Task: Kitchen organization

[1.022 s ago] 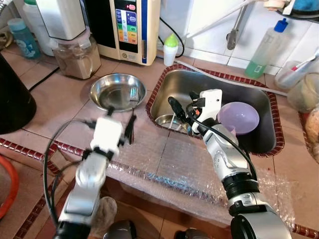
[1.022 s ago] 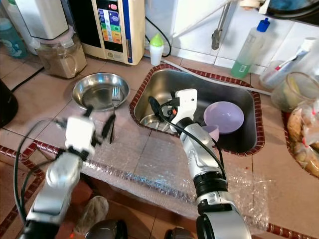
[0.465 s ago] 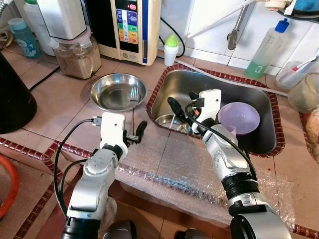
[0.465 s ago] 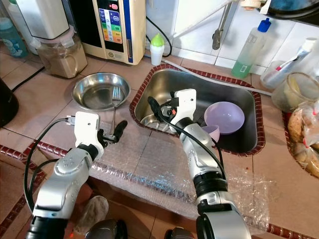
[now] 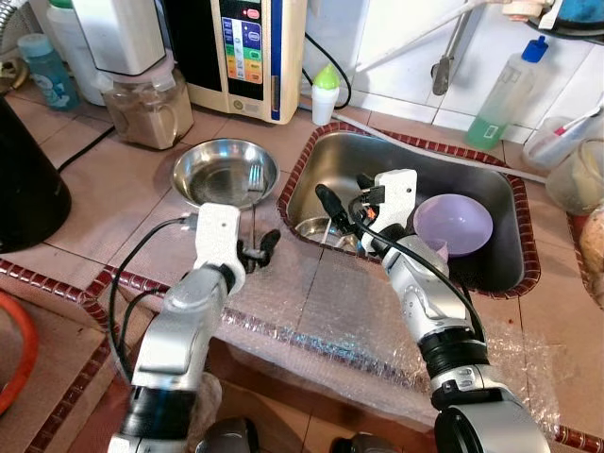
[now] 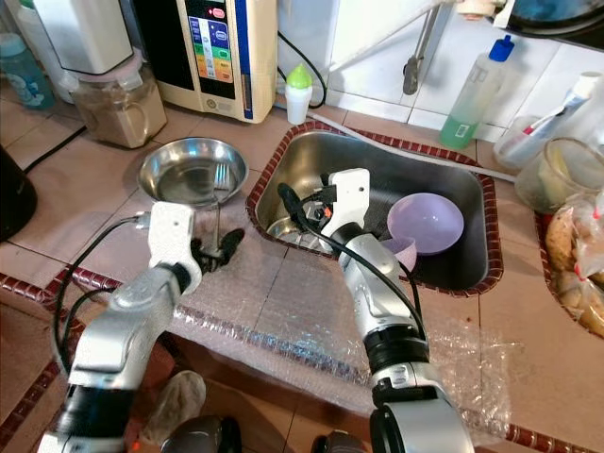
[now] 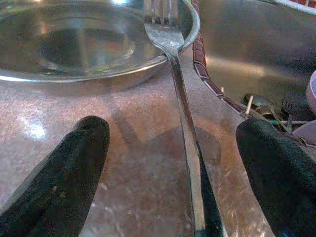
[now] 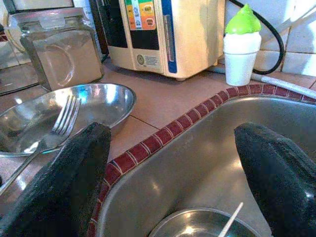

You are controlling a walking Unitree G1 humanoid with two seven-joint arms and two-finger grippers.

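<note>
The left gripper (image 7: 173,163) is spread wide, one finger either side of a slim steel fork (image 7: 185,123) lying on the worktop, tines propped on the rim of a shiny steel bowl (image 5: 224,175) beside the sink's (image 5: 491,179) left edge. The right gripper (image 8: 173,168) hovers, parted, over that edge. One fork, one steel bowl on the worktop, one purple bowl (image 5: 453,223) in the sink. Bubble wrap (image 5: 321,321) drapes the front edge; two bottles (image 5: 324,92) stand behind.

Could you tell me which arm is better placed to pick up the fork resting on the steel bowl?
Left, probably: the left gripper, jaws open, straddles the metal fork handle beside the round steel bowl. The right gripper hangs over the sink.
</note>
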